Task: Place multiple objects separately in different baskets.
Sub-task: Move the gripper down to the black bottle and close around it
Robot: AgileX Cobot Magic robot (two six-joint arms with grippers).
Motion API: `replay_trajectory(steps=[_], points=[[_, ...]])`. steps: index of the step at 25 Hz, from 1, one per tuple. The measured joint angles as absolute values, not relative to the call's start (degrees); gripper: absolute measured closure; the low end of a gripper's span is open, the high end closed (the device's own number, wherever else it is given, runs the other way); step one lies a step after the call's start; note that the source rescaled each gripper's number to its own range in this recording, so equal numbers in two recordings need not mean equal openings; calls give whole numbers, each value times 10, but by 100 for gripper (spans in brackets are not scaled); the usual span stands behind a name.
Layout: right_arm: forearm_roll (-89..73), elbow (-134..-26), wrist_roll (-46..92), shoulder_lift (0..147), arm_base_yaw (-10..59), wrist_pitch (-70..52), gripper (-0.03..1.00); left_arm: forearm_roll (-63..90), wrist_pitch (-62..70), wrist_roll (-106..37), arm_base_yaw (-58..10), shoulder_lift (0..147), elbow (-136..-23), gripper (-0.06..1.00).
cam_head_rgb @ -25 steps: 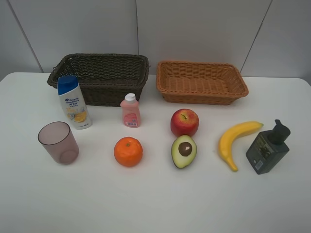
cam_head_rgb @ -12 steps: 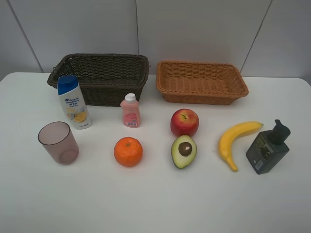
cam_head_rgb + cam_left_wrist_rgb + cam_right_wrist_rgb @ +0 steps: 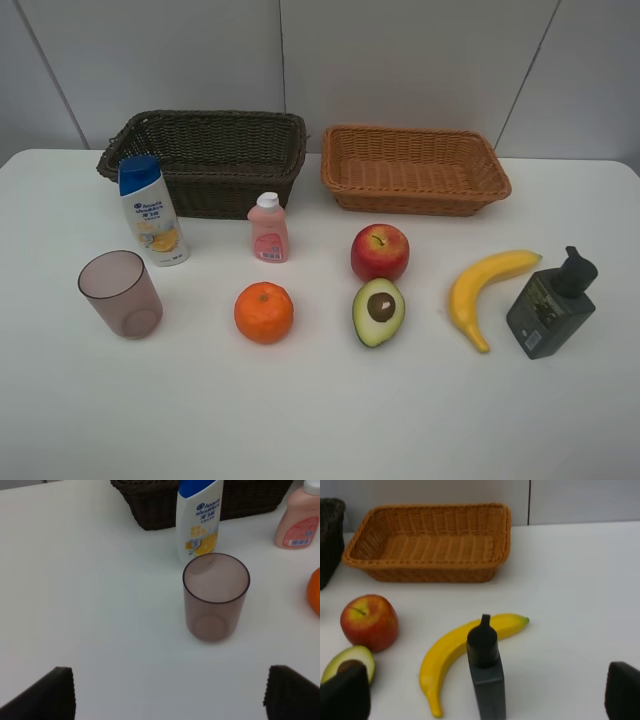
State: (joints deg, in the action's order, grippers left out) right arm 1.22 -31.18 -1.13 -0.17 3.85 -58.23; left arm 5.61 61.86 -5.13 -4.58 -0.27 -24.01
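- Bench [image 3: 320, 420]: white, carrying all the things
- Dark basket [image 3: 215, 190]: at the far edge, left of the middle
- Tan basket [image 3: 420, 200]: at the far edge, just beside the dark basket on its right, with a narrow gap between them
- Shampoo [image 3: 150, 215]: upright, just before the dark basket's left end, toward the left edge
- Pink bottle [image 3: 268, 232]: upright, just before the dark basket's right corner
- Cup [image 3: 122, 295]: upright, mouth up, near the left edge, on the near side of the shampoo and apart from it
- Orange [image 3: 264, 312]: near the bench's middle, on the near side of the pink bottle
- Apple [image 3: 380, 252]: stem up, before the tan basket's left end, apart from it
- Avocado [image 3: 379, 312]: cut face and pit up, just beside the apple on its near side
- Banana [image 3: 468, 288]: lying flat, between the avocado and the pump bottle
- Pump bottle [image 3: 548, 312]: upright, nearest the right edge, just beside the banana
- All eight things rest on the bench, outside the baskets
- Left jaws: wide open, gripping nothing, on the near side of the cup
- Right jaws: wide open, gripping nothing, on the near side of the pump bottle and banana
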Motion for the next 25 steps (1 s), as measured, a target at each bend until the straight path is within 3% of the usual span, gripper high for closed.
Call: replay_trajectory(steps=[25], points=[[0,-429,-6,454,38,-571,-3,56,619,-51,-46,-3,-240,-5]])
